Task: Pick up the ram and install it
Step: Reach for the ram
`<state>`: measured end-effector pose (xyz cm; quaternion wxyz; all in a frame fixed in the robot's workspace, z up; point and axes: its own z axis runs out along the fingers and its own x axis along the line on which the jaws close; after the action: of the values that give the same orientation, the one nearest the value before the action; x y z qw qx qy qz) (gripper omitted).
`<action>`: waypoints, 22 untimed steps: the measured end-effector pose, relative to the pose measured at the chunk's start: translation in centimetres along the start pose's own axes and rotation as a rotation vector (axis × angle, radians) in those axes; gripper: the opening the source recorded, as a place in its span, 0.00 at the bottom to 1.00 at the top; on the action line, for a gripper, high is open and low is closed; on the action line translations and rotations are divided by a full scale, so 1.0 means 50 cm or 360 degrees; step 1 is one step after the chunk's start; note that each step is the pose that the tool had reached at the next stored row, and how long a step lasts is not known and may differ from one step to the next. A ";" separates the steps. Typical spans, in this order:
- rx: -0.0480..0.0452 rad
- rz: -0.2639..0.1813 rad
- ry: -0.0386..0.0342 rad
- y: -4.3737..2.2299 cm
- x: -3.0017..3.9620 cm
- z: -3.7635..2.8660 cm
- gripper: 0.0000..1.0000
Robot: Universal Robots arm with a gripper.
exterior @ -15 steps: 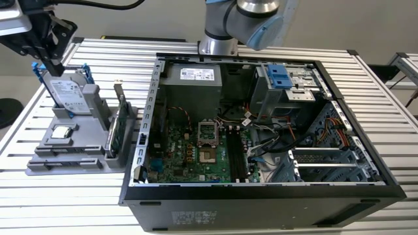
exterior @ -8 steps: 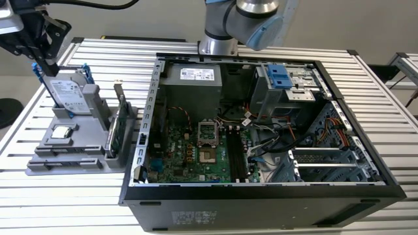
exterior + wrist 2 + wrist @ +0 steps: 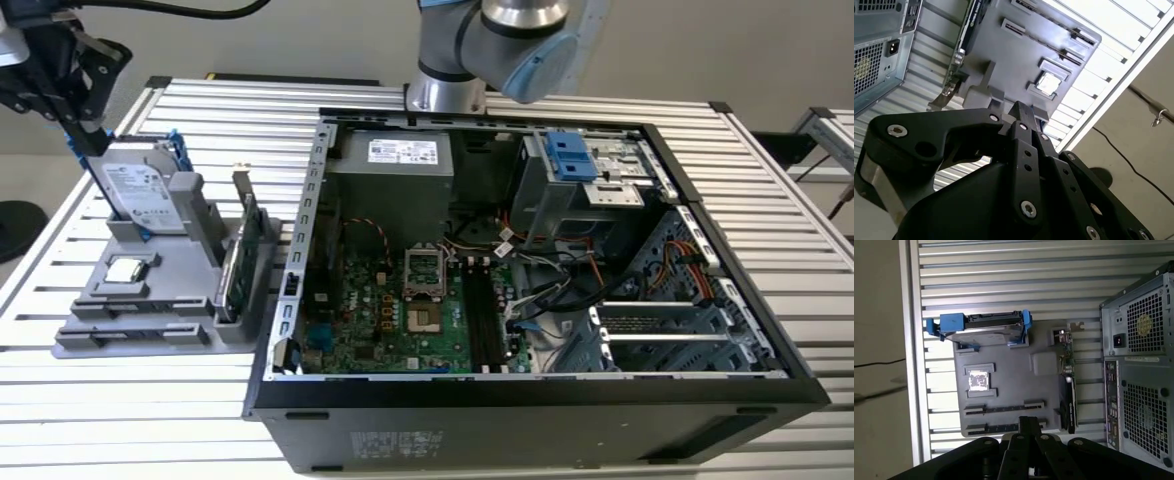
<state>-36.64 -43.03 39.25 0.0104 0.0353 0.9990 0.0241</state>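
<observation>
My gripper hangs at the exterior view's upper left, above the back of the grey parts holder, close to the silver hard drive. In both wrist views its black fingers are pressed together with nothing between them. Two thin dark strips lie in the holder's long slots; the ram seems to be one of them, and I cannot tell which. The open computer case stands at the exterior view's right of the holder. Its motherboard lies flat, with long black slots.
On the holder stand a silver hard drive in a blue frame, a green card with a metal bracket and a small square chip. The slatted metal table carries everything. Cables cross inside the case.
</observation>
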 end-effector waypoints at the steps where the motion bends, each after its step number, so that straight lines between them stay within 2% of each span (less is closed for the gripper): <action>1: 0.0000 0.0000 0.0000 0.000 0.002 0.000 0.00; 22: 0.0000 0.0000 0.0000 -0.004 0.049 -0.001 0.00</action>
<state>-39.08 -43.07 39.25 0.0103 0.0353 0.9990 0.0241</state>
